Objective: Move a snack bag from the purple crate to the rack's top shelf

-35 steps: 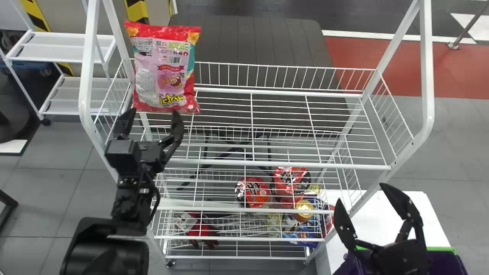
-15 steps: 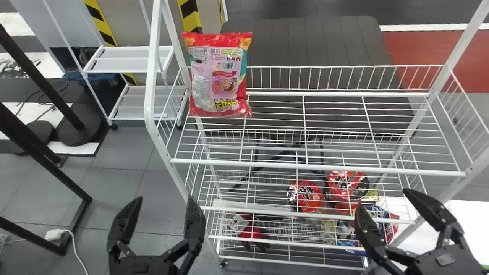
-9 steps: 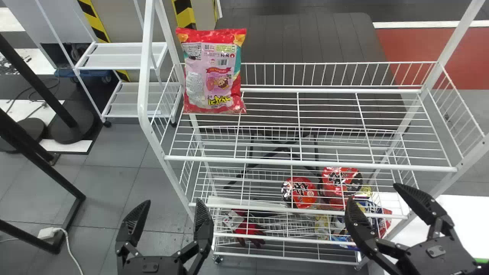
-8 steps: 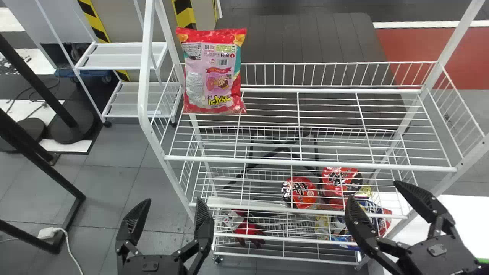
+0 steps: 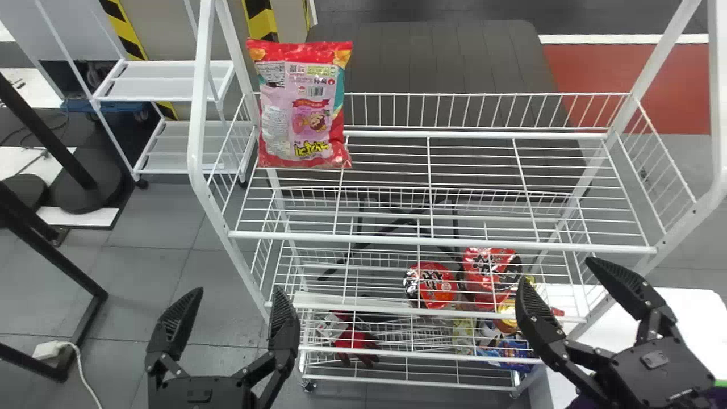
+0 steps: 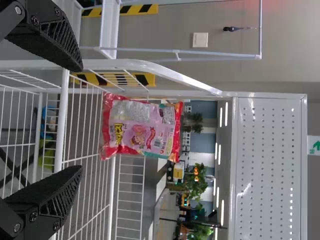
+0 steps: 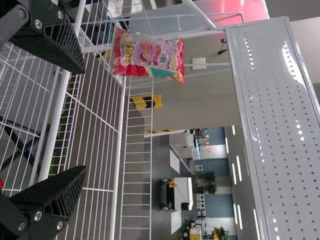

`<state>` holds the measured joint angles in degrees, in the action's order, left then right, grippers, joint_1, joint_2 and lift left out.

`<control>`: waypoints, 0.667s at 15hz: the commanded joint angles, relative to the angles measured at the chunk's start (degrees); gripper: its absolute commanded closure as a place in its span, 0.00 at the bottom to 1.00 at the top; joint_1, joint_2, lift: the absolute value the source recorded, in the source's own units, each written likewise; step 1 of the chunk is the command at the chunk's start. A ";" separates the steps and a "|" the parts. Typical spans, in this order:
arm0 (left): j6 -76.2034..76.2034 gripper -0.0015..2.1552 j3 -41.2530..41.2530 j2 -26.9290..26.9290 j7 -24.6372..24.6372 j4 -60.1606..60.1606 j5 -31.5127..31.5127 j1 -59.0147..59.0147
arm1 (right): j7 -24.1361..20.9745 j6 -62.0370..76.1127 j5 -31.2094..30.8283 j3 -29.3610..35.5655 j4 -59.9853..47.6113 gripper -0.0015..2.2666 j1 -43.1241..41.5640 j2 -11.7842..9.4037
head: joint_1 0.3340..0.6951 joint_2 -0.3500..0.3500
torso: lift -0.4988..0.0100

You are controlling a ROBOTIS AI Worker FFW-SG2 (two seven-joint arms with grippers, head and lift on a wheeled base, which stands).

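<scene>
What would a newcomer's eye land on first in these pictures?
Most likely the red and pink snack bag, standing upright at the left end of the white rack's top shelf. Next come the two black grippers, both open and holding nothing: the left gripper at the head view's lower left, the right gripper at its lower right. Red-topped packages glint below the top shelf.

Floor (image 5: 153,267) beside the left fingers (image 5: 176,322): grey tile. Beyond them: white two-tier stand (image 5: 164,88), wall (image 6: 170,30) with yellow-and-black striping (image 6: 137,10) (a square white plate (image 6: 200,40) is fitted, too). Beyond the right fingers (image 5: 619,284): red floor section (image 5: 681,85), white line (image 5: 596,39) at its far edge.
</scene>
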<state>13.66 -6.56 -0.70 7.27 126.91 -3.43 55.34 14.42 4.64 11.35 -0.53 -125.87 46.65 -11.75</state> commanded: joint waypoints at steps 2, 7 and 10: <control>0.09 0.06 0.59 0.00 -0.06 0.62 0.00 0.56 | 0.25 -0.21 0.87 0.88 0.10 0.07 -0.06 -0.12 | 1.00 0.56 | 0.96; 0.79 0.06 1.90 0.26 -0.50 0.53 0.70 1.09 | 0.96 -0.39 0.87 0.88 0.10 0.07 -0.33 -0.20 | 1.00 0.57 | 0.96; 1.14 0.06 2.08 0.44 -0.59 0.53 0.70 1.26 | 0.78 -1.27 0.87 0.88 0.36 0.07 -0.68 -0.20 | 1.00 0.59 | 0.96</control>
<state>14.73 -4.52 -0.30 6.68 127.43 -2.72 56.59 15.20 3.56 12.22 0.35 -125.67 46.11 -11.95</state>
